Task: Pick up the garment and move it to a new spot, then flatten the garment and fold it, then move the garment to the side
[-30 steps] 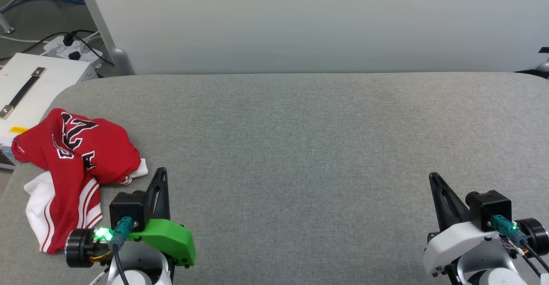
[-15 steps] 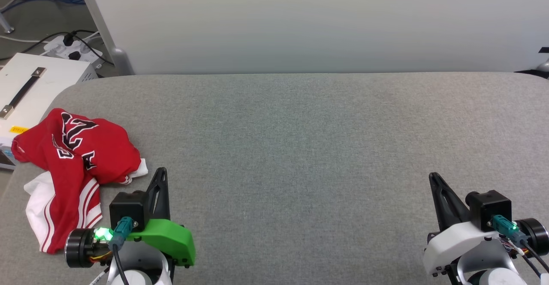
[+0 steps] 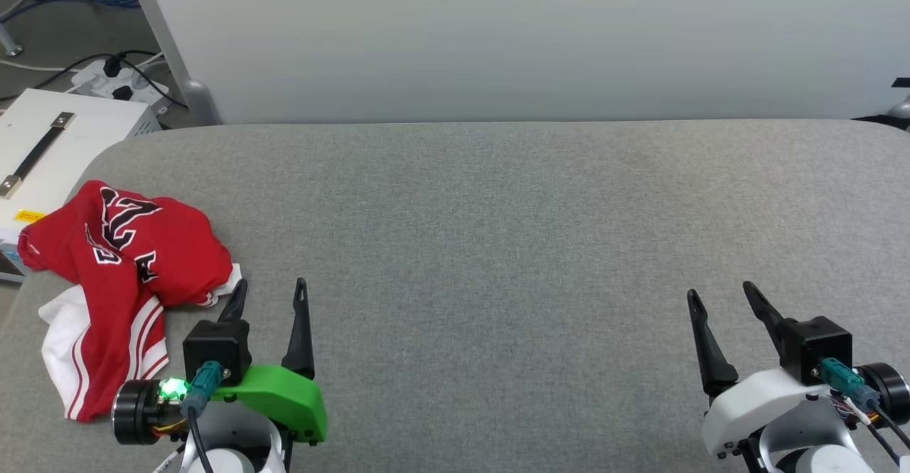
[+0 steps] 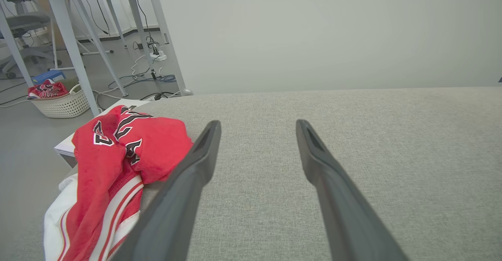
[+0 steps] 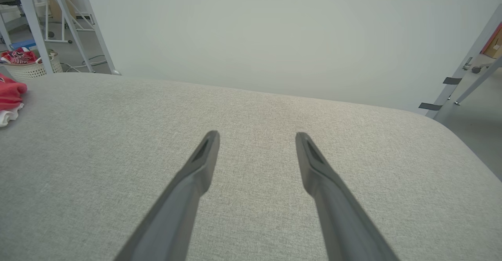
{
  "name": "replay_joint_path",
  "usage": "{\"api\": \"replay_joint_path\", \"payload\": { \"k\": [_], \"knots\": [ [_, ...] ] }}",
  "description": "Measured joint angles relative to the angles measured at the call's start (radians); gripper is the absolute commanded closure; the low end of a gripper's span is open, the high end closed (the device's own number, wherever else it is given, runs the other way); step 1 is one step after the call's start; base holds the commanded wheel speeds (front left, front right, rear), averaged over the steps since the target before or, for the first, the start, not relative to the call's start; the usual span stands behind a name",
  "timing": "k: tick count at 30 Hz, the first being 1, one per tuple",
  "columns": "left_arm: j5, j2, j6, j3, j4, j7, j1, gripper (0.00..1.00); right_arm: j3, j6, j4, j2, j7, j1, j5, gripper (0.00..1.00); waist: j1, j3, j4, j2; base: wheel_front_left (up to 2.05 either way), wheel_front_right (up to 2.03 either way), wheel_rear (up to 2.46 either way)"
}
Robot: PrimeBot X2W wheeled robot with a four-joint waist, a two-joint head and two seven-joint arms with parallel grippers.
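Grey padded table, crumpled garment lengthwise near-to-far at its left edge, left hand and right hand wide, empty.

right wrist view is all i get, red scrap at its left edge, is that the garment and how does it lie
observer: yes, that's the garment, a crumpled heap at the left near corner of the grey table, black lettering showing
operator: left gripper on it yet
observer: no, the left gripper stands open just right of the heap, nothing between its fingers
operator: hanging off the edge
observer: its left edge reaches the table's rim, next to a white box
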Motion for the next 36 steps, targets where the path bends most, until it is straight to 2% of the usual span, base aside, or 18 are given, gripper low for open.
{"api": "replay_joint_path", "payload": {
  "k": [27,36],
  "knots": [
    [-0.049,0.0,-0.002,-0.022,0.023,-0.053,-0.001,0.0,-0.034,0.0,-0.026,0.0,-0.026,0.0,0.069,0.0,0.0,0.0,-0.009,0.0,0.0,0.0,0.0],
    [-0.068,0.0,-0.005,-0.02,0.041,-0.079,-0.014,0.0,-0.02,0.0,-0.067,0.0,-0.026,0.001,0.064,0.0,0.0,0.009,0.029,0.0,0.0,0.0,0.0]
  ]
}}
